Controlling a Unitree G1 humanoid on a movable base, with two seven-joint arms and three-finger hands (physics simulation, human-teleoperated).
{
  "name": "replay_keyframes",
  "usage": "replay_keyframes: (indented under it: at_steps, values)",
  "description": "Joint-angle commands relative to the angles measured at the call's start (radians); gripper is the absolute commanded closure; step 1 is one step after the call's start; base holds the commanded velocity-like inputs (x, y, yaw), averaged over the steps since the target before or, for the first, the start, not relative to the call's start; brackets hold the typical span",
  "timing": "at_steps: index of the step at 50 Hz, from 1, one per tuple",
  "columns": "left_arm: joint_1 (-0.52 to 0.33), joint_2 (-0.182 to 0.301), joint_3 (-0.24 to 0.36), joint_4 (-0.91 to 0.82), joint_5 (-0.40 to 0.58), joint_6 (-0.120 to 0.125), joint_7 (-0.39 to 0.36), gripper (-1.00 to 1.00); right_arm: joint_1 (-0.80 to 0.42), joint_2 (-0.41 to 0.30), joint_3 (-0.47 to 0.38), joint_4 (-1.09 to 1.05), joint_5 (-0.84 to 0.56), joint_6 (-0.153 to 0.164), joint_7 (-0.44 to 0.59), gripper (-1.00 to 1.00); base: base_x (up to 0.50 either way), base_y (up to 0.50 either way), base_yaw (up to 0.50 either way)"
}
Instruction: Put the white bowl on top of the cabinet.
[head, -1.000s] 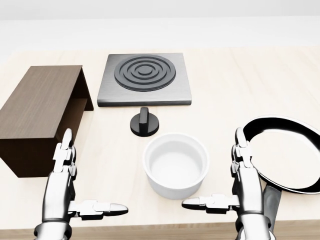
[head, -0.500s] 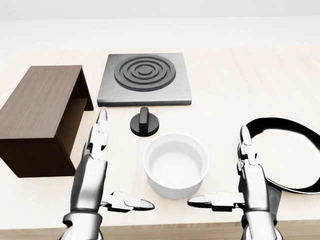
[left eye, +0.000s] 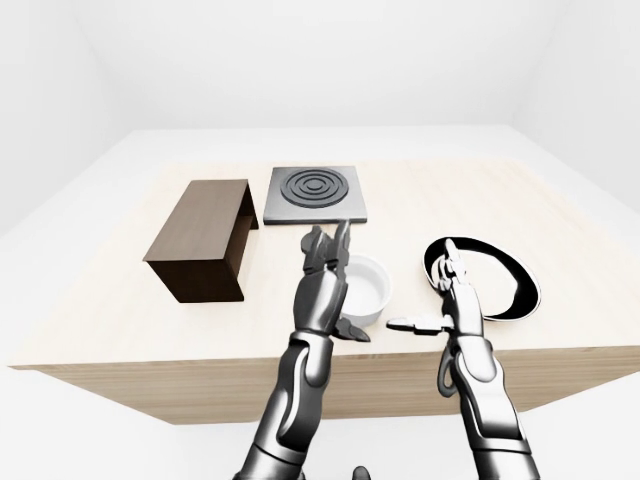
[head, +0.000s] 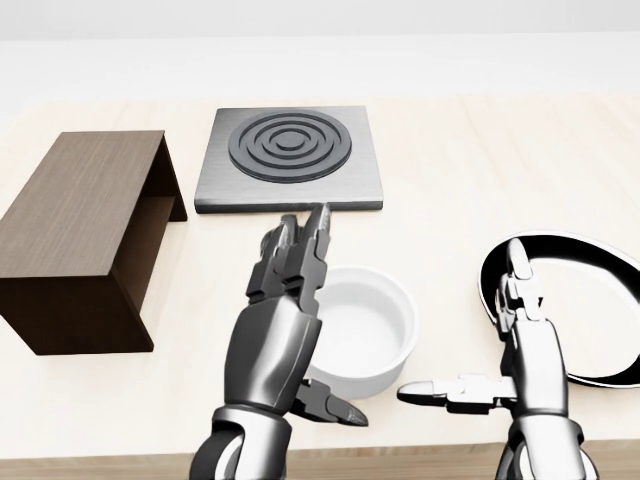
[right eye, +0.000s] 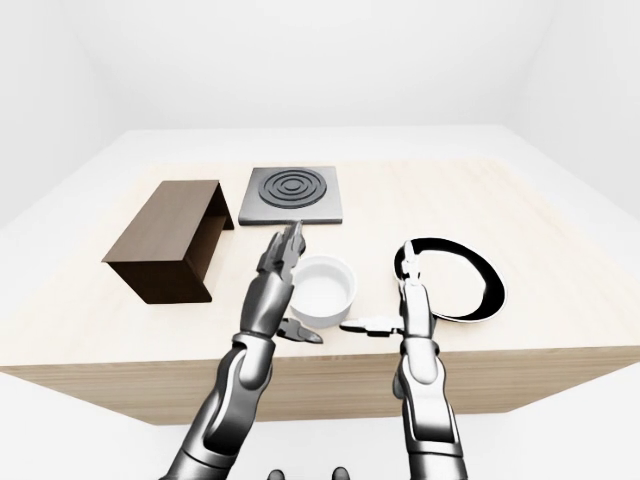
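Your white bowl (head: 360, 330) sits on the table (head: 470, 170) near its bottom edge in the head view, roughly midway along that edge. The stove knob is hidden behind your left hand, so leave it out of your reckoning. The brown cabinet (head: 80, 235), where the bowl must end up, lies well apart toward the table's left edge, its flat top bare. The burner plate (head: 290, 158) is above the bowl in the head view, and the black frying pan (head: 575, 305) lies near the right edge.

Your left hand (head: 285, 320) is spread wide, fingers (head: 300, 250) straight and pointing up the view along the bowl's left wall, thumb splayed below the rim. It appears just beside or touching the wall, but nothing is gripped; whether there is contact cannot be told. Your right hand (head: 520, 370) is likewise wide, holding nothing, standing between bowl and pan, thumb aimed at the bowl.

Judge the bowl as rigid, thick-walled and probably ceramic: moderately weighty, smooth and glossy, so likely slippery against metal fingers. Its straight sides offer no lip to hook. A pinch over the rim, fingers inside and thumb outside, looks the surest one-handed hold. Otherwise squeeze the walls from opposite sides with both hands. Keep it level, and set it down gently; it could chip.
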Motion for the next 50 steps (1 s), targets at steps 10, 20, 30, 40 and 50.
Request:
replay_keyframes:
  at_steps: [10,20,30,40,50]
  values:
    - [-0.065,-0.068,-0.045,0.159,0.27,0.0,-0.054,-1.0,0.0,-0.017,-0.052,-0.076,0.047,0.055,0.027,-1.0,0.0,0.0,0.0]
    - [-0.092,-0.098,-0.052,0.197,0.379,0.0,-0.101,-1.0,0.002,-0.021,-0.065,-0.099,0.063,0.073,0.035,-1.0,0.0,0.0,0.0]
    - [-0.156,-0.112,-0.007,0.324,0.423,0.0,-0.11,-1.0,0.002,-0.023,-0.074,-0.113,0.073,0.084,0.042,-1.0,0.0,0.0,0.0]
    - [-0.225,-0.115,0.037,0.408,0.475,0.0,-0.078,-1.0,0.003,-0.019,-0.066,-0.118,0.072,0.087,0.043,-1.0,0.0,0.0,0.0]
    - [-0.274,-0.113,0.067,0.529,0.485,0.0,-0.043,-1.0,0.009,-0.016,-0.064,-0.119,0.073,0.082,0.049,-1.0,0.0,0.0,0.0]
